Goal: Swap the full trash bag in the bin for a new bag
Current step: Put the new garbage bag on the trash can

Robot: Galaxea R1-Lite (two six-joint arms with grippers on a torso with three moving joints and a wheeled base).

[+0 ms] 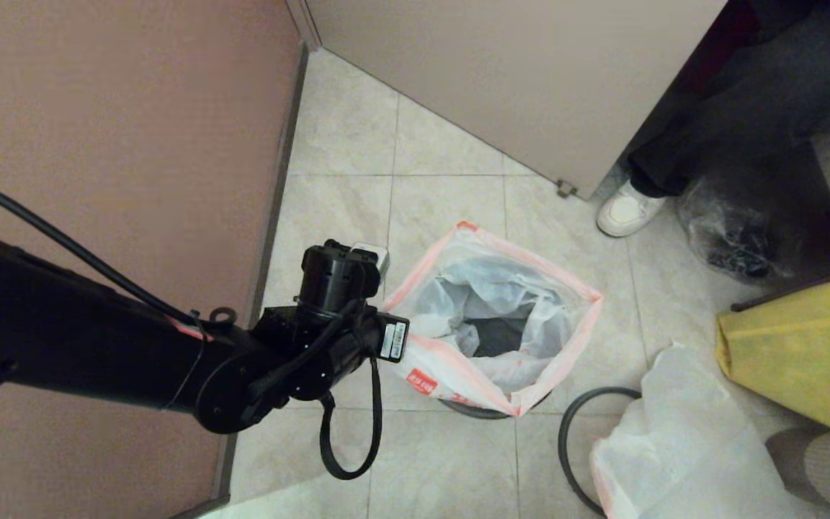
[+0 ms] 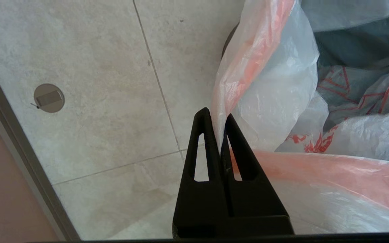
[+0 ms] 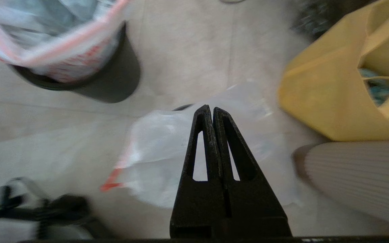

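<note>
Flanking the bin [image 1: 478, 411]: grey rim ring [image 1: 566, 440]; yellow bag [image 1: 797, 353]

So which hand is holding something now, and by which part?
The left hand is shut on the new bag, pinching its orange-red hem at the bin's side. The right hand is shut and holds nothing.

The new bag [image 1: 501, 317] is spread open over the bin [image 1: 472, 409]; the full trash bag [image 1: 681, 447] is set beside it.
</note>
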